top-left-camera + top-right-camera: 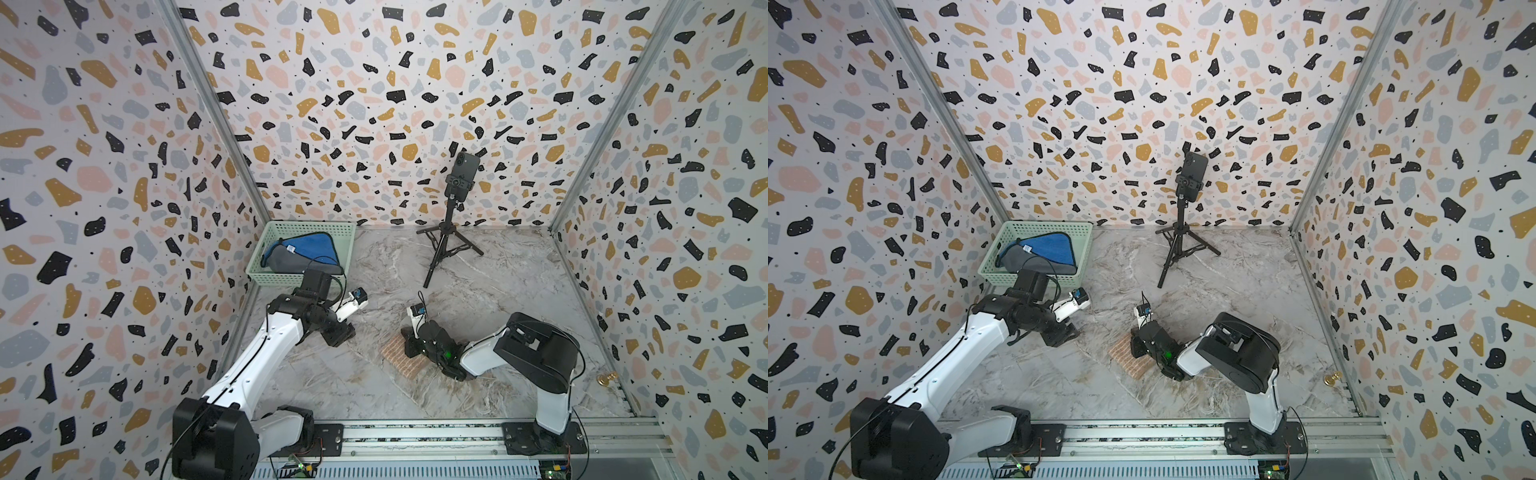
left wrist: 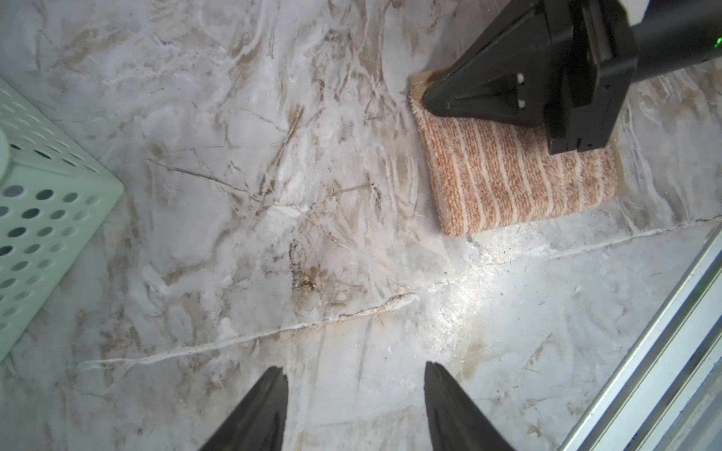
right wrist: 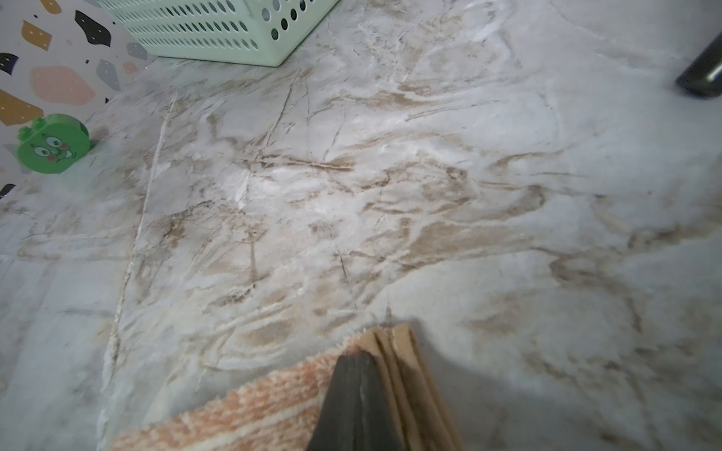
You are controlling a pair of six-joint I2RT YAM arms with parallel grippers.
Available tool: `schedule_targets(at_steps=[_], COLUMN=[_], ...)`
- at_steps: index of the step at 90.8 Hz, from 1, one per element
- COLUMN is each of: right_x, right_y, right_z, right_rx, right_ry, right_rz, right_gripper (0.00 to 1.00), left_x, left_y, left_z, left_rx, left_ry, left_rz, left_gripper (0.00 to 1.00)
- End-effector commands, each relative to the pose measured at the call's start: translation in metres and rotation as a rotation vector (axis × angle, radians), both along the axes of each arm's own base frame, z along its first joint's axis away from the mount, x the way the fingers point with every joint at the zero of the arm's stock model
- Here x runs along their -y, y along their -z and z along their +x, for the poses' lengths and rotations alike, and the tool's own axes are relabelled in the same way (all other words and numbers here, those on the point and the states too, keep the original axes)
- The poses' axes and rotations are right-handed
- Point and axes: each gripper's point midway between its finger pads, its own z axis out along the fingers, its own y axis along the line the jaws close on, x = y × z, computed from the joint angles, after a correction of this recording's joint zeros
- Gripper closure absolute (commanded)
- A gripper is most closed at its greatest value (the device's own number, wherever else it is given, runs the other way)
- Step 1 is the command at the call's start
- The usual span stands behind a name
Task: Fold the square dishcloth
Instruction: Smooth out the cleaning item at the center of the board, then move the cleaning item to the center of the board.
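Note:
The dishcloth (image 1: 399,357) (image 1: 1126,358), orange with pale stripes, lies folded into a small thick rectangle on the marble table, near the middle front. Its stacked tan edges (image 3: 406,375) show in the right wrist view. My right gripper (image 1: 409,343) (image 1: 1138,343) (image 3: 353,357) is shut, fingers pressed together, with its tip resting on top of the cloth at one corner (image 2: 428,102). My left gripper (image 1: 343,334) (image 1: 1065,334) (image 2: 355,371) hovers open over bare table to the left of the cloth (image 2: 519,187), with nothing between its fingers.
A mint-green basket (image 1: 291,277) holding a blue and grey cloth (image 1: 299,249) stands at the back left. A phone on a black tripod (image 1: 446,232) stands at the back centre. A green toy (image 3: 52,144) sits by the left wall. A metal rail (image 1: 415,436) runs along the front.

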Motion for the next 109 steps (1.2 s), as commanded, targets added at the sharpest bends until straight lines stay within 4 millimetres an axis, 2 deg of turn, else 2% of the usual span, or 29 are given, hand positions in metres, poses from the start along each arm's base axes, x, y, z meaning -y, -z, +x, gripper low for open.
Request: schedule_targets(at_steps=[1,15,20,29,35,44,52,59,68,77,89,98,109], right_x=[0.006,0.008,0.002,-0.002,-0.003,0.005,0.016,0.031,0.059,0.101,0.153,0.182,0.204], right_y=[-0.006,-0.052,-0.056,-0.044,-0.033,-0.01,0.006,0.018,0.029,0.033,0.025,0.014,0.011], right_z=[-0.007,-0.026,-0.042,-0.073,-0.087,-0.098,-0.097,-0.09,-0.069,-0.03,0.012,0.04,0.067], right_rx=[0.009,0.079,0.054,-0.017,-0.077,-0.147,-0.161,-0.172,-0.183,-0.194,-0.152,-0.117,-0.148], right_ry=[-0.01,-0.032,-0.05,-0.122,-0.146,-0.15,-0.121,-0.081,0.009,0.167,0.37,0.486,0.567], right_rz=[-0.023,-0.022,-0.074,-0.134,-0.129,-0.138,-0.189,-0.224,-0.223,-0.188,-0.191,-0.183,-0.143], right_gripper=[0.99,0.89,0.89,0.87,0.9,0.95,0.96,0.97,0.99,1.0,1.0,1.0,1.0], left_x=[-0.001,-0.002,-0.003,-0.003,-0.007,-0.014,-0.02,-0.024,-0.03,-0.038,-0.055,-0.07,-0.089], left_y=[0.003,0.0,-0.003,-0.011,-0.017,-0.026,-0.03,-0.031,-0.037,-0.047,-0.063,-0.067,-0.055], left_z=[-0.009,-0.007,-0.005,0.002,0.012,0.027,0.036,0.04,0.047,0.061,0.096,0.133,0.175], left_rx=[-0.008,0.006,0.008,0.025,0.044,0.054,0.053,0.05,0.066,0.103,0.143,0.182,0.143], left_ry=[0.023,0.009,0.001,-0.023,-0.067,-0.131,-0.182,-0.206,-0.238,-0.29,-0.394,-0.466,-0.543], left_rz=[-0.001,-0.016,-0.025,-0.054,-0.076,-0.105,-0.119,-0.12,-0.109,-0.091,-0.041,0.023,0.087], left_gripper=[0.4,0.39,0.38,0.37,0.35,0.33,0.31,0.29,0.26,0.23,0.23,0.22,0.23])
